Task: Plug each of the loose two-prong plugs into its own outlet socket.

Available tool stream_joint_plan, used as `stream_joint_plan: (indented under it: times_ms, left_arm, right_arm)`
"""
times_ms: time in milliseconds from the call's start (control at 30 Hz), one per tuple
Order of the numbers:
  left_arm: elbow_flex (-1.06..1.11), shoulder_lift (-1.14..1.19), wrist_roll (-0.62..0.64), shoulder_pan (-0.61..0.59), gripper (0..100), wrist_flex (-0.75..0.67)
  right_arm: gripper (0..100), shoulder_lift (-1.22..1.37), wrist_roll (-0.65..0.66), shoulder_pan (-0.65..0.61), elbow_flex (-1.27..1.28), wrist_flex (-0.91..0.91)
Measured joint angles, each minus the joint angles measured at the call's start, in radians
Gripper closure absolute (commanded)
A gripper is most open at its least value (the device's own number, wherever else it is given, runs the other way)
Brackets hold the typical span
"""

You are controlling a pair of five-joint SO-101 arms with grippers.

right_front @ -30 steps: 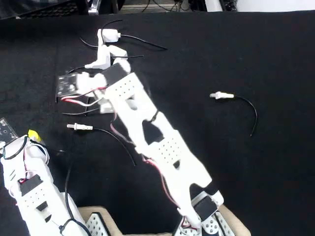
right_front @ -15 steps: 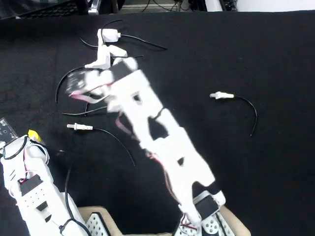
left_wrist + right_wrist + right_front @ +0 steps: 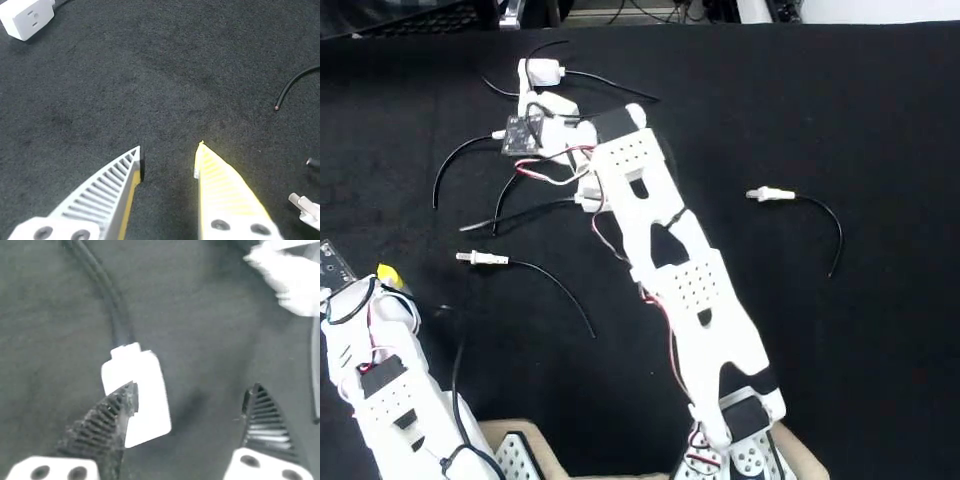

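Note:
My right gripper [image 3: 195, 390] is open just above the black table. A white outlet socket [image 3: 140, 395] on a black cable lies between its dark fingers, close against one fingertip [image 3: 125, 395]. From above, my right arm [image 3: 660, 240] stretches to the back left, where white sockets [image 3: 542, 72] lie. One loose two-prong plug [image 3: 480, 258] is on the left and another plug [image 3: 770, 194] on the right. At the front left corner my left gripper [image 3: 169, 150] is open over bare cloth, with a socket [image 3: 25, 17] farther off.
Loose black cables [image 3: 470, 155] curl across the cloth left of my right wrist. A bare cable end [image 3: 295, 87] and a white plug tip [image 3: 305, 205] lie beside my left gripper. A blurred white piece [image 3: 295, 285] lies beyond my right fingers.
My right wrist has swung from the left side towards the back, ending over the sockets. The left arm and both loose plugs have stayed put.

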Motion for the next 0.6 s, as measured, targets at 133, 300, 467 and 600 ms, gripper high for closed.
stream_joint_plan:
  times_ms: [133,300,467,600]
  left_arm:
    - [0.000,0.000,0.000,0.000,82,0.000]
    - [0.000,0.000,0.000,0.000,82,0.000]
    - [0.000,0.000,0.000,0.000,82,0.000]
    - [0.000,0.000,0.000,0.000,82,0.000]
  right_arm:
    - [66.2,0.035,0.000,0.026,-0.037,-0.025]
    - [66.2,0.061,0.003,0.028,-0.083,0.057]
    - [66.2,0.077,0.049,0.034,-0.133,0.187]
    - [66.2,0.081,0.049,0.026,-0.135,0.212]
